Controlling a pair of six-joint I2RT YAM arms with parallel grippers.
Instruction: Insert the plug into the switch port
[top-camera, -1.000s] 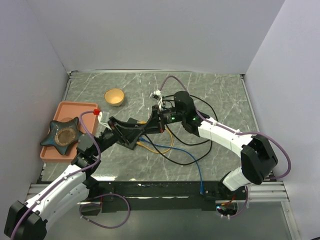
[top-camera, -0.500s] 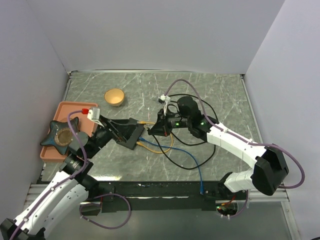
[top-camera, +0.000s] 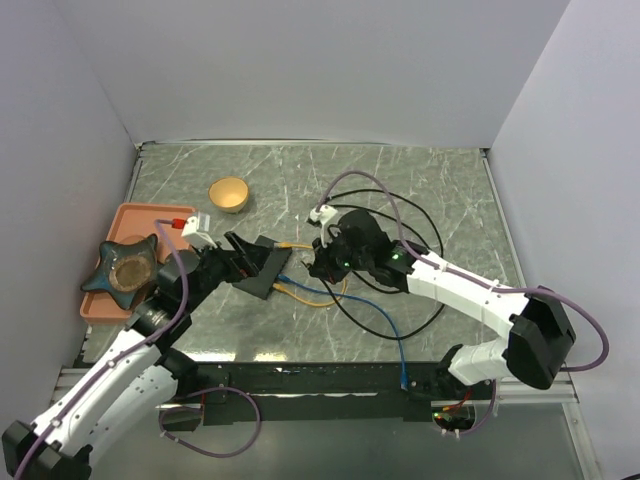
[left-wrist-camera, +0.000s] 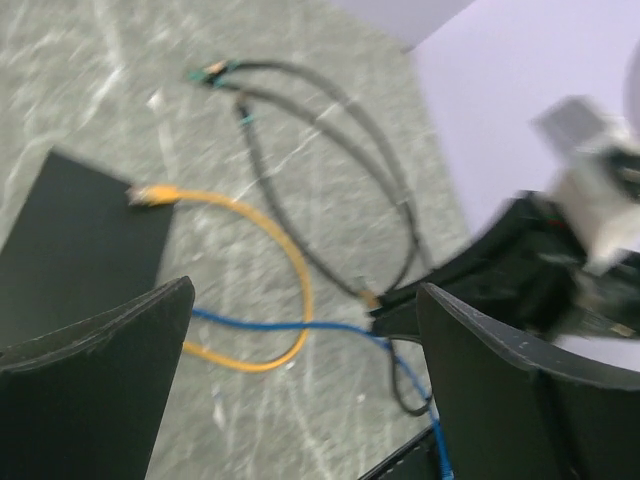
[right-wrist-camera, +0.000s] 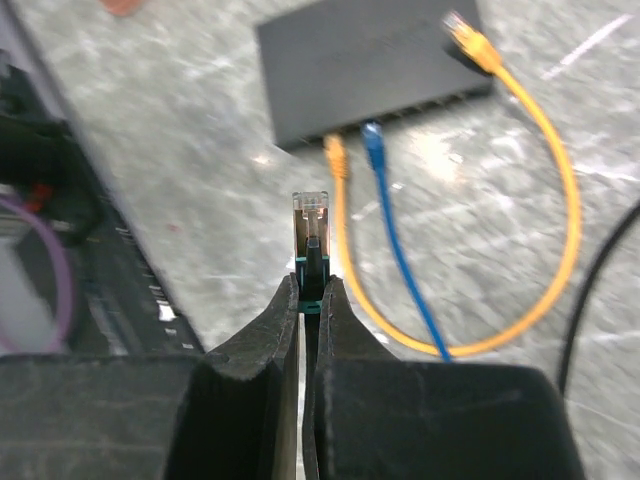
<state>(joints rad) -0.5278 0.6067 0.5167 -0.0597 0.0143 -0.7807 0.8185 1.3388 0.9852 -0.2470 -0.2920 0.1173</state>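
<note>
Item: the switch (right-wrist-camera: 370, 65), a flat black box lying on the grey marbled table (top-camera: 450, 180) just right of the orange tray (top-camera: 128, 214), its socket edge turned toward the right arm. Item: the plug (right-wrist-camera: 310, 212), a clear connector on a dark boot, pinched between the closed fingers of the right gripper (right-wrist-camera: 310, 290) with its nose aimed at the socket row, near it but apart. Item: the left gripper (left-wrist-camera: 300, 310), jaws spread wide and holding nothing, poised at the switch's far end. Already seated in the row: one end of the yellow cable (right-wrist-camera: 560, 200) and the blue cable (right-wrist-camera: 395, 240), side by side; the yellow cable's other end sits at the switch's corner. Status: plug picked up and roughly lined up; closing the gap, seating it and releasing it are not yet done. Which free socket lies straight ahead is probably the one left of the yellow connector, though the blurred wrist view leaves that unsure.
</note>
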